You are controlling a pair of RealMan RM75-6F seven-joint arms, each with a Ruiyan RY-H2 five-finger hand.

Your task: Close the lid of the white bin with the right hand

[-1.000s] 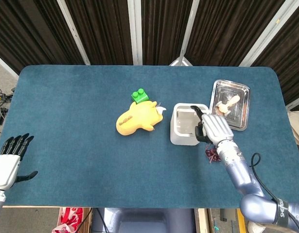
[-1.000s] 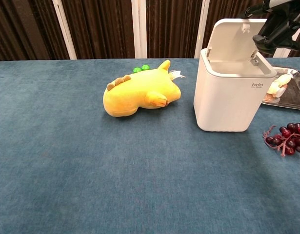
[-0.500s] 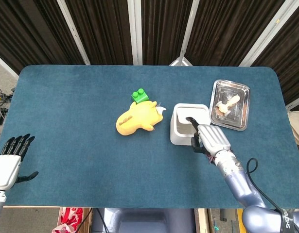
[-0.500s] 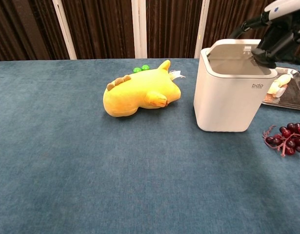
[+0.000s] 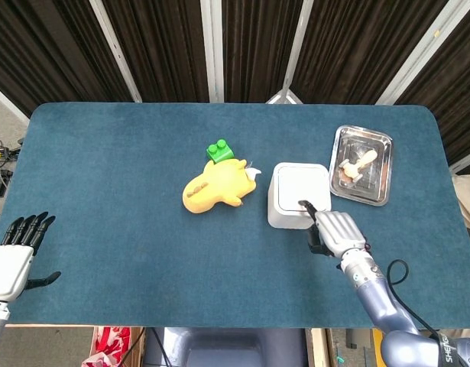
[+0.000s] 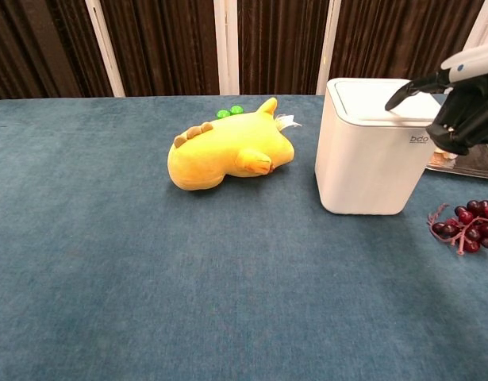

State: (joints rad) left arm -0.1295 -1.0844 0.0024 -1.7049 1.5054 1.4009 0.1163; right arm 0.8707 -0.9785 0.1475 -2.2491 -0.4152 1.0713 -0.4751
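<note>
White and square, the bin (image 5: 298, 196) stands upright on the blue cloth of the counter (image 5: 105, 176), right of centre, with its lid (image 6: 376, 94) lying flat and shut across the top. The right hand (image 5: 335, 232) hangs at the bin's near right corner, holding nothing; one dark finger (image 6: 408, 89) stretches out over the lid's near edge, while the others curl down beside the bin's right wall. Whether that fingertip actually touches the lid cannot be told from either view. In the chest view the same hand (image 6: 461, 111) sits level with the bin's top, partly cut by the frame edge. Just left of the bin lies a yellow plush toy (image 5: 215, 187) on its side, and a green block (image 5: 218, 151) rests against its far end. A metal tray (image 5: 378, 174) sits to the right of the bin and further back, carrying a pale, toy-like thing (image 5: 353, 167) too small to name. A bunch of dark grapes (image 6: 469, 222) lies on the cloth near the bin's right front, below the hand. The left hand (image 5: 13, 254) stays apart at the counter's near left corner, open, its dark fingers spread and pointing away, gripping nothing.
</note>
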